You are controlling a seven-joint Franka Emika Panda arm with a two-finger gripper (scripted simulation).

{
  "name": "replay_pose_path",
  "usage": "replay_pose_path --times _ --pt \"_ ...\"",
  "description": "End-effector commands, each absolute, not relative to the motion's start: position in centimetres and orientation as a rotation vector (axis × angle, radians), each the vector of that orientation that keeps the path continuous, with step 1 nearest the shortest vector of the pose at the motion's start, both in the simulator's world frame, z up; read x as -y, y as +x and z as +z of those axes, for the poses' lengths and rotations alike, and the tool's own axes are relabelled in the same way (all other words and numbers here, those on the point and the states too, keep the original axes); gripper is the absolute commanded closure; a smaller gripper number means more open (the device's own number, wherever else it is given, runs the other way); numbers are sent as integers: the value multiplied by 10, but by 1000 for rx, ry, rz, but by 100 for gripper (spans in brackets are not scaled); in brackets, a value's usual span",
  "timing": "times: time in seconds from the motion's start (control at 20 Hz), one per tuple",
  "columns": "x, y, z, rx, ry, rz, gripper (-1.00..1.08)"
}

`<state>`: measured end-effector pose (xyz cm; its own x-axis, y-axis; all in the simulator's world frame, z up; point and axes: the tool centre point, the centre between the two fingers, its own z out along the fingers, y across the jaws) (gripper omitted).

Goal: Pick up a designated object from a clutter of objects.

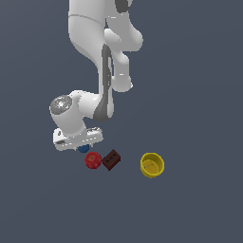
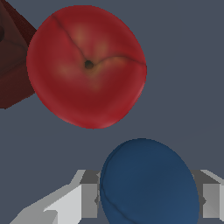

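Slate-grey and unmarked, the surface [image 1: 199, 209] fills both views — no walls or edges of a room are seen. In the exterior view the gripper [image 1: 81, 146] is lowered to the surface, with the blue ball [image 1: 84, 148] only partly seen under the hand. In the wrist view the ball [image 2: 148, 183] is seen between the two grey fingers [image 2: 89, 199], one at each side; whether they press on it cannot be told. Being round, the ball shows no long axis and no heading. The red round object [image 1: 93, 160] lies just beside the ball, apart from it by a strip of grey. The dark brown brick [image 1: 111, 159] lies just beside the red object, and the yellow cup [image 1: 152, 165] stands upright, well apart toward the exterior view's right.
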<state>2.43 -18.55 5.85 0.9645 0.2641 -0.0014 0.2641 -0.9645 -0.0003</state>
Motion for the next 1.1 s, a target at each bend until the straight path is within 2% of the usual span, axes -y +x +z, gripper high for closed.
replay_pose_path --times 0.0,0.35,1.05 --pt "178 25 74 420 -3114 0 108" --pt "146 24 134 421 -3115 0 108" --pt "65 25 289 422 -3115 1 108"
